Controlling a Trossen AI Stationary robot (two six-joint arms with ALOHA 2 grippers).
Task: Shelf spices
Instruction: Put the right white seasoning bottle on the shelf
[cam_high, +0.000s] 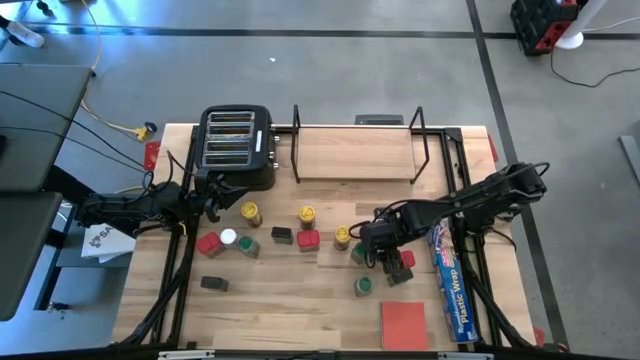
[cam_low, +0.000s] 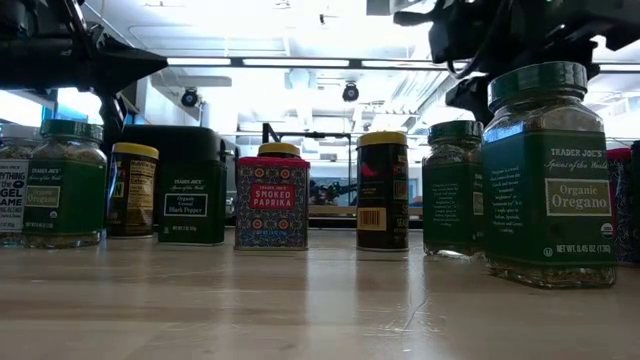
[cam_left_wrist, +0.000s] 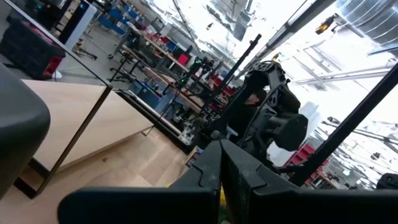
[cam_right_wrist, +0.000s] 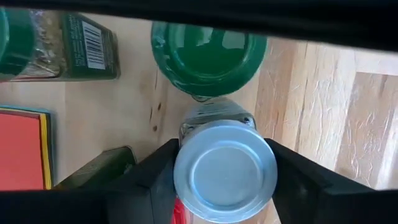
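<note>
**Left gripper** (cam_high: 213, 195): jaws closed on nothing, parked just beside the black toaster (cam_high: 237, 148), clear of the work.

**Spices, loose on the table, between the two sets of jaws:**
- red tin (cam_high: 208, 243), white-lidded jar (cam_high: 228, 238) and green-lidded jar (cam_high: 248, 246), clustered nearest the left jaws
- yellow-lidded jar (cam_high: 250, 212), just ahead of the left jaws
- two black tins (cam_high: 214, 283), one set well apart from the other
- a second yellow-lidded jar (cam_high: 307, 214) with the paprika tin (cam_high: 307, 240) beside it, about midway
- a third yellow-lidded jar (cam_high: 342, 237), near the right jaws

**Shelf** (cam_high: 355, 150): wood board in a black wire frame, well apart from the right jaws. No spice stands on it yet.

**Right gripper** (cam_right_wrist: 225, 205): lowered over the table's right half. Its jaws stand on either side of a silver-lidded jar (cam_right_wrist: 225, 171) and appear to bear on the lid's rim, so it is gripping the jar.

- Just beyond the jaws: a green lid (cam_right_wrist: 208, 59), touching or nearly touching the held jar.
- Outside one jaw: a flat red square (cam_right_wrist: 22, 146).

**Handling, judged:**
- The jar looks small, light and rigid, probably glass, so breakable if dropped.
- The smooth round lid is likely slippery. A hold across the full width, low on the lid or at the shoulder, seems safest.
- The green neighbour may be nudged on lifting.
</note>
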